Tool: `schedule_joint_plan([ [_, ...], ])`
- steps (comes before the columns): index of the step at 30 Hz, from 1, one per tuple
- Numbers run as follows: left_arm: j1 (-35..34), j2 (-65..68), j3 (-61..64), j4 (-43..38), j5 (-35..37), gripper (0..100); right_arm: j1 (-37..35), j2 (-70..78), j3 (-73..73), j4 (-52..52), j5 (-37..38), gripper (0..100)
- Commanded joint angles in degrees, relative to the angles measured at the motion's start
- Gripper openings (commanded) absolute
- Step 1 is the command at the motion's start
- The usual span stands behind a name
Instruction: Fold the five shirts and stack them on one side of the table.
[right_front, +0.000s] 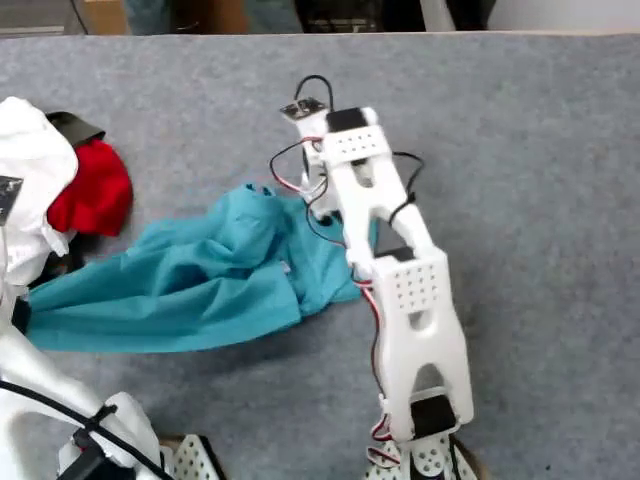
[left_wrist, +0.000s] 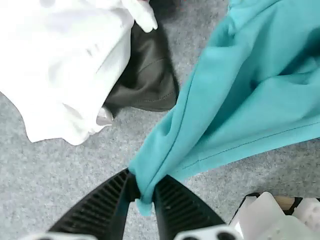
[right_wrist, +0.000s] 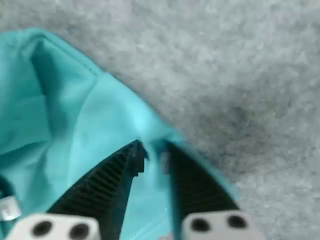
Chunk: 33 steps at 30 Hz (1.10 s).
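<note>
Right arm (right_front: 410, 290) is stretched out from the near edge toward the middle of the table, wrist tipped down, and my right gripper (right_wrist: 152, 155) is closing on an edge of the teal shirt (right_wrist: 60, 110). Left arm (right_front: 40, 390) is raised at the left side, left gripper (left_wrist: 142, 187) clamped on a bunched corner of the same shirt.

The grey felt table (right_front: 540, 140) bears a teal shirt (right_front: 200, 285) stretched between the left claw (left_wrist: 144, 182) and the right claw (right_wrist: 152, 150). Past the left claw, a white shirt (left_wrist: 60, 65) overlaps a dark garment (left_wrist: 150, 82), with a red shirt (right_front: 95, 195) alongside.
</note>
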Motion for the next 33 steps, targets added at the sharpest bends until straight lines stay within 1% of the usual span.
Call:
schedule_joint_plan([
  [1,-0.75,1.05,-0.22,0.62,-1.23,3,3.08,4.97,-9.45,7.21,-0.44,1.2],
  [3,-0.57,1.93,-0.31,0.53,-1.14,3,6.15,6.20,-11.56,8.35,0.62,1.3],
  [6,-0.48,3.60,-0.57,0.44,-1.14,3,10.46,3.38,-8.40,8.26,4.92,1.3],
  [10,-0.31,6.07,-0.48,0.44,-1.14,3,17.76,-5.32,2.86,8.26,10.73,1.3],
  [14,0.22,9.05,-0.13,0.44,-1.05,3,29.10,-16.57,16.40,8.26,17.23,1.3],
  [16,1.89,10.81,-0.13,0.44,-0.79,3,35.43,-22.29,22.81,8.26,21.45,1.3],
  [19,5.41,13.36,-0.48,0.44,2.55,3,44.40,-30.73,31.34,8.26,29.80,1.3],
  [23,11.65,14.95,-0.22,0.44,6.42,3,53.89,-40.84,39.96,8.26,41.49,1.3],
  [25,14.20,15.12,-0.13,0.44,8.18,3,56.26,-45.49,42.42,8.26,46.33,1.4],
  [27,16.04,15.12,-0.13,0.44,9.14,3,57.05,-49.45,43.12,8.26,49.49,1.6],
  [29,17.10,15.12,-0.13,0.44,9.58,3,56.70,-52.53,42.95,7.82,50.29,3.7],
  [33,16.66,15.38,-0.13,0.44,9.32,3,52.57,-56.40,38.73,8.00,50.20,12.5],
])
